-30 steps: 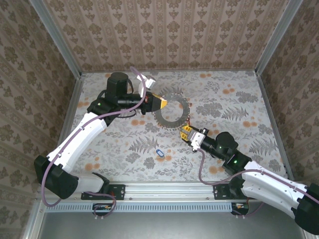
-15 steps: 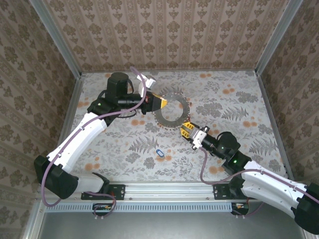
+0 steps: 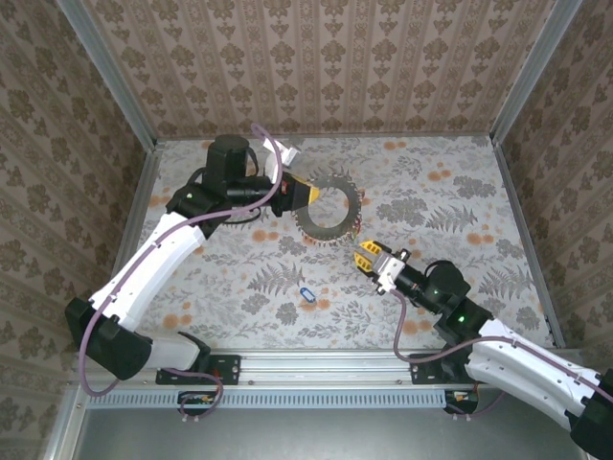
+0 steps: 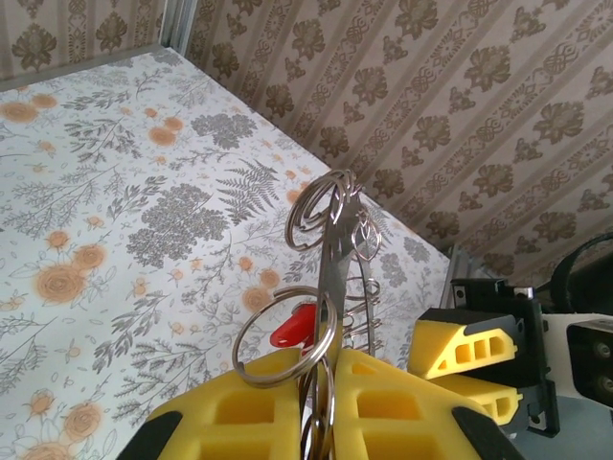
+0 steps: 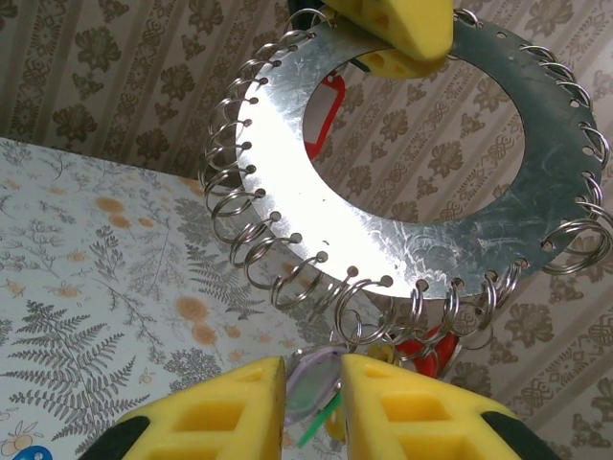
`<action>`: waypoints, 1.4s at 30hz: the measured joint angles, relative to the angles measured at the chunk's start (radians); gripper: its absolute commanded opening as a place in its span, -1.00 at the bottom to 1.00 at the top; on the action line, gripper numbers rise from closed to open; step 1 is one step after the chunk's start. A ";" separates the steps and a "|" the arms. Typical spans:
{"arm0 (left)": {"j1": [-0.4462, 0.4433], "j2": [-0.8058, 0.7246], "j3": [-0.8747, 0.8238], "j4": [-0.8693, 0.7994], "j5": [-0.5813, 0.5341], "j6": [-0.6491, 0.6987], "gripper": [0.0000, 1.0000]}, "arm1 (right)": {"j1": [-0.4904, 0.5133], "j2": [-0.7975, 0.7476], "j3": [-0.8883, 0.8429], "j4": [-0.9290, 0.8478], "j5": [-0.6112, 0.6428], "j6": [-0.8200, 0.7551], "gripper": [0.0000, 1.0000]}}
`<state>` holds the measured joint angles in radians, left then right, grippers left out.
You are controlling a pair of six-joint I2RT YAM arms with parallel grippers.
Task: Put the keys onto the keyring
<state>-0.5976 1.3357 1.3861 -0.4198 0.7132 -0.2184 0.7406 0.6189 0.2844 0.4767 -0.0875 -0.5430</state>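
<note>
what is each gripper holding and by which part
Left gripper clamps the keyring by its rim. Right gripper seems to pinch a purple-tagged key by its tag.

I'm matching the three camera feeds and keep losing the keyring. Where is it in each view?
Top external: keyring at the table's middle-back, beside the left tool.
Left wrist: keyring edge-on, rising from bottom centre.
Right wrist: keyring a broad silver disc across the upper frame.
Shared landmark: the yellow left tool clamping its rim.
</note>
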 measured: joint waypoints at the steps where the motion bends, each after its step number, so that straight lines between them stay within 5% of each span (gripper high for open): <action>1: -0.006 0.005 0.014 -0.017 -0.013 0.008 -1.00 | 0.000 0.003 0.000 0.001 -0.004 0.000 -0.53; 13: -0.058 0.057 0.111 -0.158 -0.135 0.074 -1.00 | 0.000 0.165 0.021 0.077 -0.040 0.003 -0.53; 42: -0.065 0.057 0.116 -0.178 -0.161 0.081 -1.00 | 0.024 0.311 0.047 0.180 0.000 0.042 -0.51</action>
<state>-0.6628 1.3926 1.5017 -0.5980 0.5522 -0.1375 0.7647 0.9298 0.3313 0.6567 -0.0875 -0.5014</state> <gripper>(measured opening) 0.098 0.244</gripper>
